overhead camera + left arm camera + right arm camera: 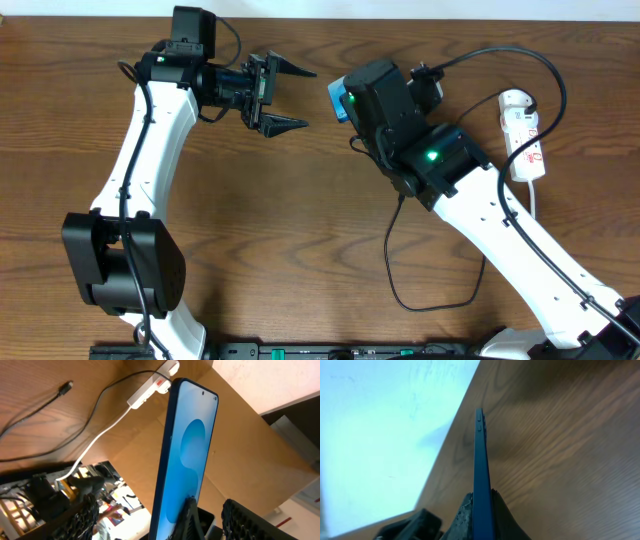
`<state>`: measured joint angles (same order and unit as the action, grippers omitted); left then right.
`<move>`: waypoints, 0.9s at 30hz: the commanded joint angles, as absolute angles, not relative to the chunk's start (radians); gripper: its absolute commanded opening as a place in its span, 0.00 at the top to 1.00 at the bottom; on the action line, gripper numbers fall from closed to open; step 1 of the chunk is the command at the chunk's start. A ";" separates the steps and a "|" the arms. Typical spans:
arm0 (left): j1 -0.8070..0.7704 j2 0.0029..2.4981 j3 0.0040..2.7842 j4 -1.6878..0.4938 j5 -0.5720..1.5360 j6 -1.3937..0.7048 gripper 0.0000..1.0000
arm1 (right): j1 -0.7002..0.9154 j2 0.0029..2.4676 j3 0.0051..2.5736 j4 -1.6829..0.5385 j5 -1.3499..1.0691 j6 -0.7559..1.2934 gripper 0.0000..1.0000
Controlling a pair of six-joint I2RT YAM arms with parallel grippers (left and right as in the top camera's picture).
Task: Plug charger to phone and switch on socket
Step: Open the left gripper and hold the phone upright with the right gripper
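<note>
My right gripper [352,110] [481,496] is shut on the phone [341,103] [480,455] and holds it on edge above the table. The phone's light-blue screen [187,455] faces my left gripper [300,98] [162,520]. That gripper is open a short way to the phone's left, and nothing touches its fingers [82,517]. The charger cable [545,70] arcs from the white socket strip [525,135] [150,387] at the right. Its small black connector tip [65,387] lies loose on the wood.
The strip's white cord [95,440] [535,200] runs toward the table's front. A black cable loop [400,270] lies on the wood beside my right arm. The table's far edge runs close behind both grippers.
</note>
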<state>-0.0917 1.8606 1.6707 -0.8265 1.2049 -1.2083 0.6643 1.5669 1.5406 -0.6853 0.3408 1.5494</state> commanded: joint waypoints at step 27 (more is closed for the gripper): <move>-0.091 1.832 1.686 -0.820 1.288 -1.367 0.38 | 0.663 1.544 1.557 -0.634 0.199 2.051 0.98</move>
<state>-0.0917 1.8606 1.6707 -0.8211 1.2621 -1.3403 0.6643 1.5661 1.5406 -0.6392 0.1936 2.0083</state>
